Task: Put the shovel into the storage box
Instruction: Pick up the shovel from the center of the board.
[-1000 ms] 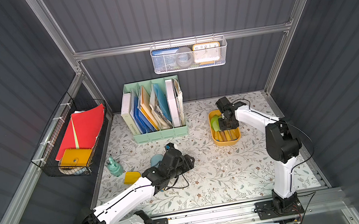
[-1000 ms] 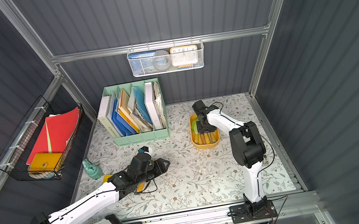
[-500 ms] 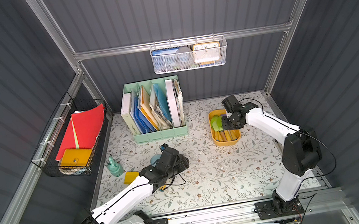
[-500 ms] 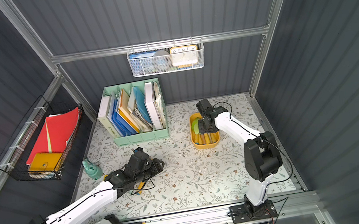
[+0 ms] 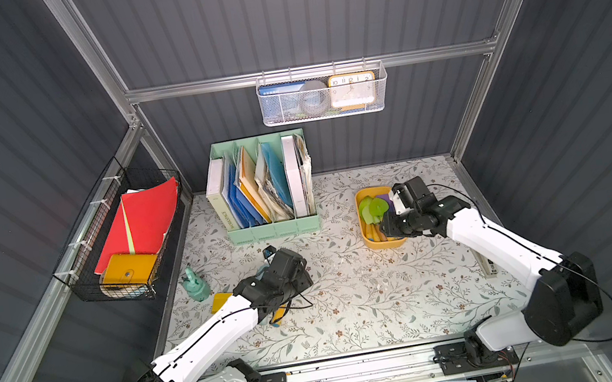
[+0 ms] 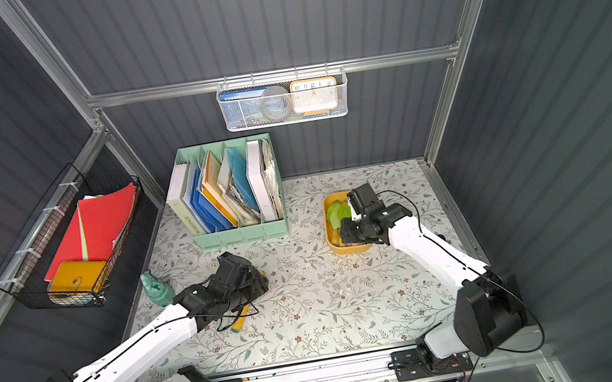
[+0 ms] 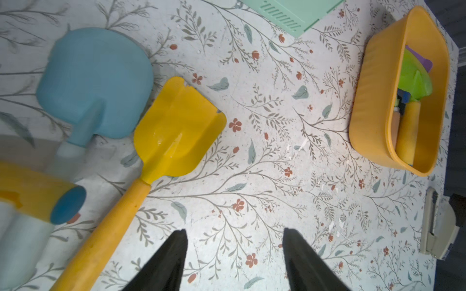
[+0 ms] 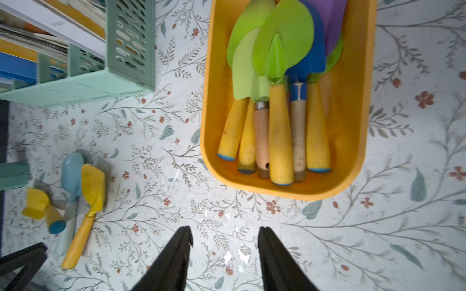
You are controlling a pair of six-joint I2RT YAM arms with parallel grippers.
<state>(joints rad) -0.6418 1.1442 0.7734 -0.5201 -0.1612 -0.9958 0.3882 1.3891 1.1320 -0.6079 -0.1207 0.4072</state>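
The storage box is a mustard-yellow tub at the right rear, holding several shovels with green, blue and purple blades. My right gripper hovers open and empty by the box's near end. A yellow shovel lies on the floral mat beside a pale blue shovel and a third, yellow one with a blue-capped handle. My left gripper is open over bare mat, just beside the yellow shovel's handle.
A mint-green file holder stands at the back. A green watering can sits at the left edge. A black wire basket hangs on the left wall and a white mesh basket on the back rail. A pale stapler lies at the right edge.
My right arm has swung out to the right and its gripper has drawn back to the box's near end. My left gripper has shifted slightly left over the shovels.
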